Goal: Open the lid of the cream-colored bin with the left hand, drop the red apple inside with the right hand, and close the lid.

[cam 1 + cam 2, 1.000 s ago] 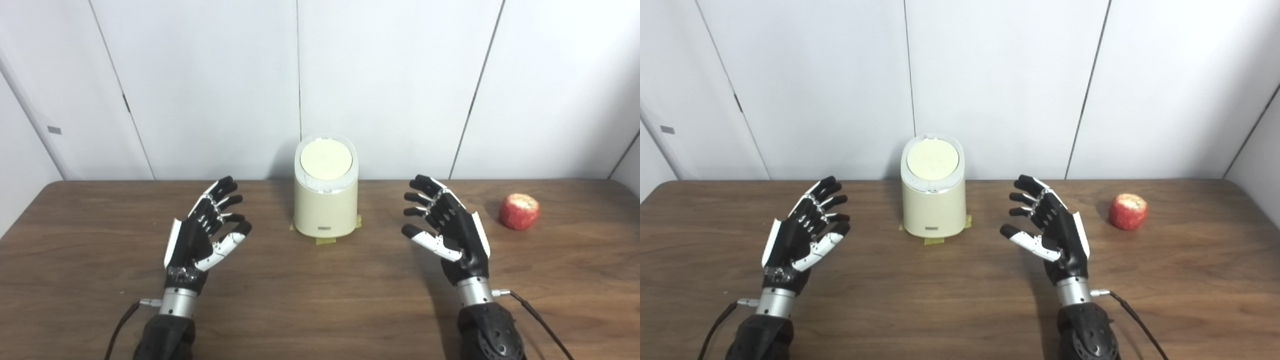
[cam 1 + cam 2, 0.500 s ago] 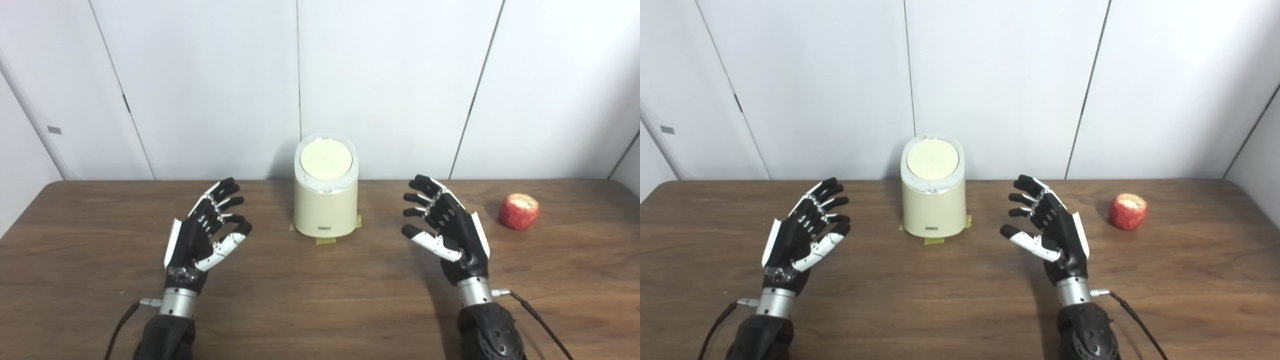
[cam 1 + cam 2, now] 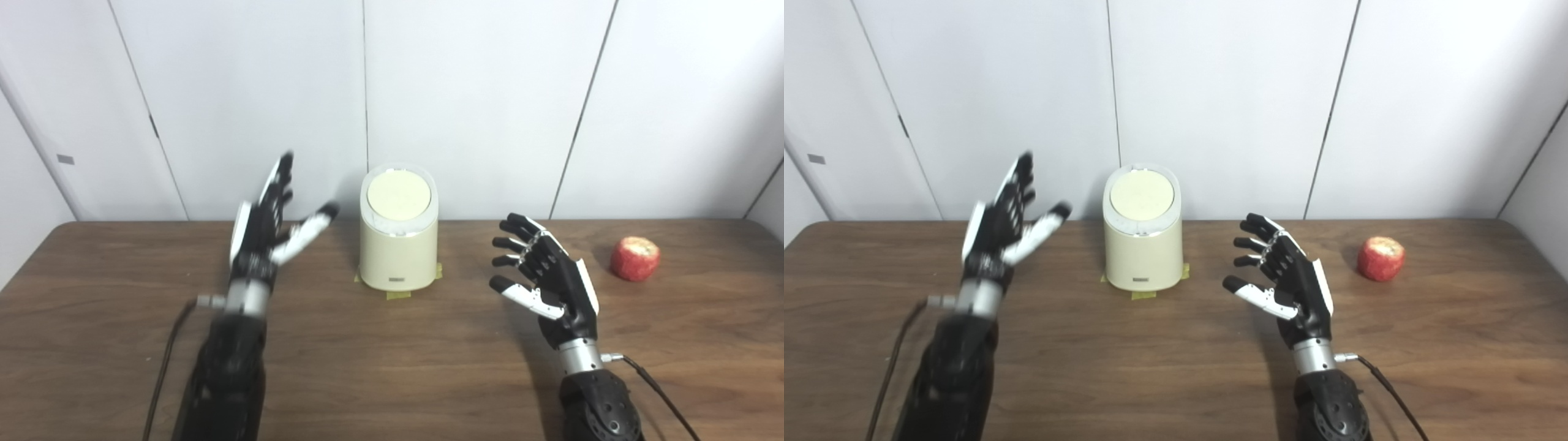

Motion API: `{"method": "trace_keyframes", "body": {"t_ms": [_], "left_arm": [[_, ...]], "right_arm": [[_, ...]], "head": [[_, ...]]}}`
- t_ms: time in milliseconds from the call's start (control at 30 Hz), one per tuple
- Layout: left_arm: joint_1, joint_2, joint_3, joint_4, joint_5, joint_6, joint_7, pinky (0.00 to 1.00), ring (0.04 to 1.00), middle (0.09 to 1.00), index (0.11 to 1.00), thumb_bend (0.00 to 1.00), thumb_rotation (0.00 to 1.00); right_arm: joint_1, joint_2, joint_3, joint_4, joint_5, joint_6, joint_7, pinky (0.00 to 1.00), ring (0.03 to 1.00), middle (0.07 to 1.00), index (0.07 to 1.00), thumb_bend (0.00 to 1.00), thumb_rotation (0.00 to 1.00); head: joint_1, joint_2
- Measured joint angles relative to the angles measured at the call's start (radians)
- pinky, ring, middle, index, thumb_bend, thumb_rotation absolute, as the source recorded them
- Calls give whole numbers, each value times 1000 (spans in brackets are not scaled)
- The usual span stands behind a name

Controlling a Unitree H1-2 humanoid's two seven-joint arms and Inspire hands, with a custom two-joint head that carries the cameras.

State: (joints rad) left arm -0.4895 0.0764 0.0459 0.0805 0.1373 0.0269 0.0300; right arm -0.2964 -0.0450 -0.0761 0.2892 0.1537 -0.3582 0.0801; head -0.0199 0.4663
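The cream-colored bin (image 3: 398,254) stands at the back middle of the brown table (image 3: 392,373), its round lid (image 3: 399,196) shut on top. The red apple (image 3: 635,258) lies on the table to the far right; its top looks pale. My left hand (image 3: 269,226) is open and empty, raised and blurred, just left of the bin at about lid height, apart from it. My right hand (image 3: 548,282) is open and empty, held above the table between the bin and the apple.
Yellow tape patches (image 3: 397,294) show under the bin's base. White wall panels (image 3: 490,92) stand right behind the table's back edge. Cables (image 3: 649,380) run from both wrists.
My left hand has risen and moved forward and to the right, toward the bin's left side. My right hand has barely moved. The bin and apple have not moved.
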Motion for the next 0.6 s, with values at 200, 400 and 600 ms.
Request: {"method": "trace_keyframes", "body": {"t_ms": [200,400,600], "left_arm": [[-60,6,-26,30,22,82,-1,1000,1000,1000,1000,894,346],[-129,7,-61,128,71,102,18,941,1000,1000,1000,953,357],[-227,8,-110,222,137,87,44,957,1000,1000,1000,971,353]], "right_arm": [[-5,0,0,11,0,0,-1,557,699,780,767,844,261],[-16,0,0,25,-1,-3,-3,560,698,778,765,856,280],[-22,9,0,31,-2,-4,-5,566,703,777,766,868,301]], "head": [[-3,-6],[-9,-8],[-15,-5]]}}
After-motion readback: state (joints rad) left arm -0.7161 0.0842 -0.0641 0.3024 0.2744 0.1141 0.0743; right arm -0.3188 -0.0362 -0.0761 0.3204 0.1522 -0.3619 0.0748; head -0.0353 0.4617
